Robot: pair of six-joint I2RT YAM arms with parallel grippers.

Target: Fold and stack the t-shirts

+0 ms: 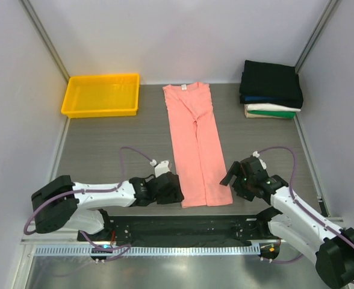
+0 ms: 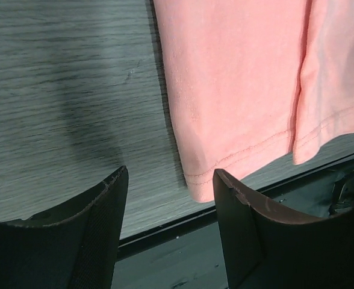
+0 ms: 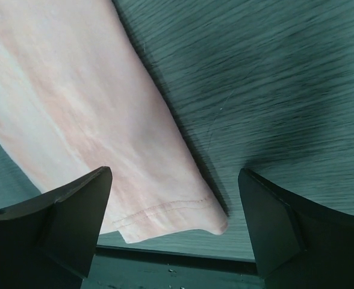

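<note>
The salmon-pink t-shirt [image 1: 195, 144] lies folded into a long narrow strip down the middle of the table, collar at the far end, hem at the near edge. My left gripper [image 1: 176, 191] is open just left of the hem's near-left corner [image 2: 204, 183]. My right gripper [image 1: 231, 179] is open at the hem's near-right corner [image 3: 216, 223]. Neither holds anything. A stack of folded shirts [image 1: 271, 90] sits at the far right: black on top, then dark blue, white and green.
A yellow plastic tray [image 1: 102, 94] stands at the far left. The dark base plate [image 1: 183, 229] runs along the table's near edge just below the hem. White walls enclose the table on the left, right and far sides.
</note>
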